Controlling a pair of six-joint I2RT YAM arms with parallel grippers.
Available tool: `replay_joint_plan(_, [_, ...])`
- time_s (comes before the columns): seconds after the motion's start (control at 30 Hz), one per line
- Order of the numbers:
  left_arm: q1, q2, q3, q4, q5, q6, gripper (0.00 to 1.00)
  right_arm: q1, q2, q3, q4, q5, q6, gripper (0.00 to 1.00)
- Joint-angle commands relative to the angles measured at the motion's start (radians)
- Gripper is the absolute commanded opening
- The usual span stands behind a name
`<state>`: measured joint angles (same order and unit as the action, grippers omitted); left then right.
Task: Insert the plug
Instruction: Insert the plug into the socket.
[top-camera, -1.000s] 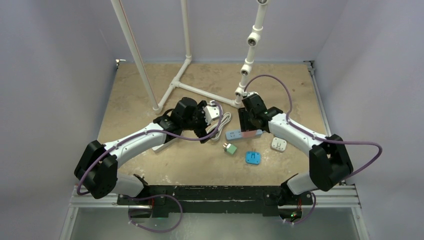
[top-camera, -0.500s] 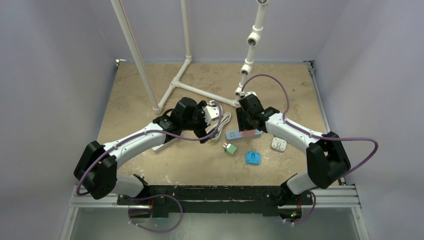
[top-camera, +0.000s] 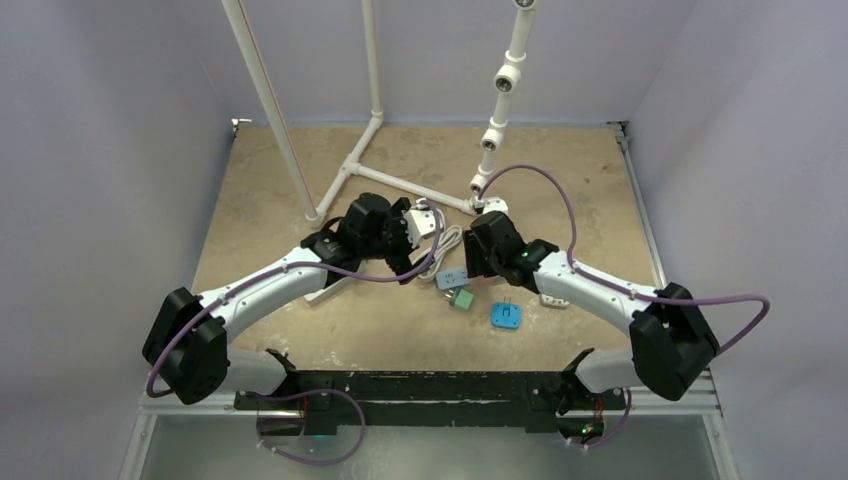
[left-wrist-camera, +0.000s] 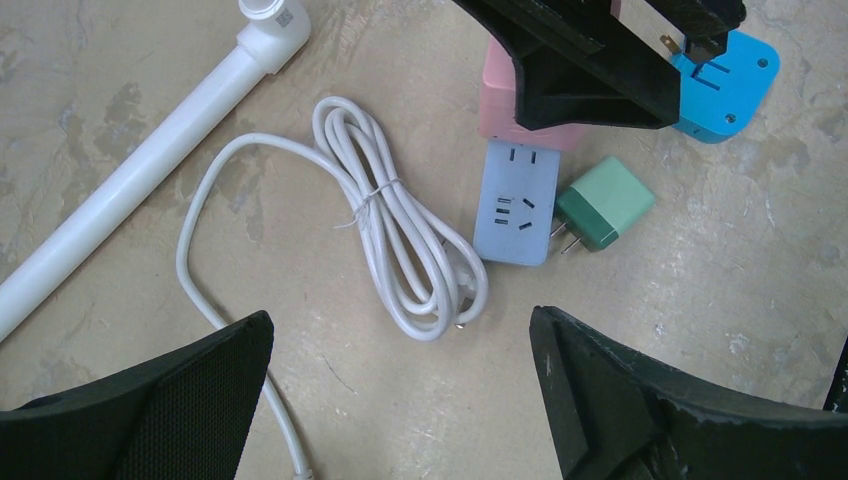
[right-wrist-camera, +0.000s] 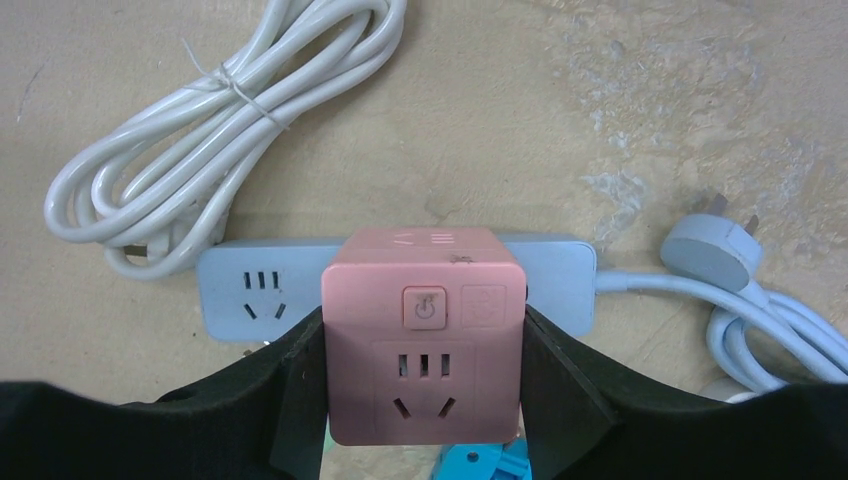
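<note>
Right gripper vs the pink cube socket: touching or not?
Touching. Right wrist view: the right gripper has its fingers pressed flush against both sides of the pink cube socket, no gap either side.

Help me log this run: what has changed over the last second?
The right claw, shut on the pink cube, swung left and slightly toward the bases, taking the strip along until it lies right beside the green plug. Nothing was picked up or released. The left claw stays open over the cable; the green plug and blue plug did not move.
</note>
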<state>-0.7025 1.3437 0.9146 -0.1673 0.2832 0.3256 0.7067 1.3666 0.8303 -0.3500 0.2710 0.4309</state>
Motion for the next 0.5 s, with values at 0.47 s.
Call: replay_joint_plan(0.47, [0.001, -0.018, 0.047, -0.009, 0.011, 0.001, 0.99, 0.039, 0.200, -0.040, -0.071, -0.209, 0.126, 0.00])
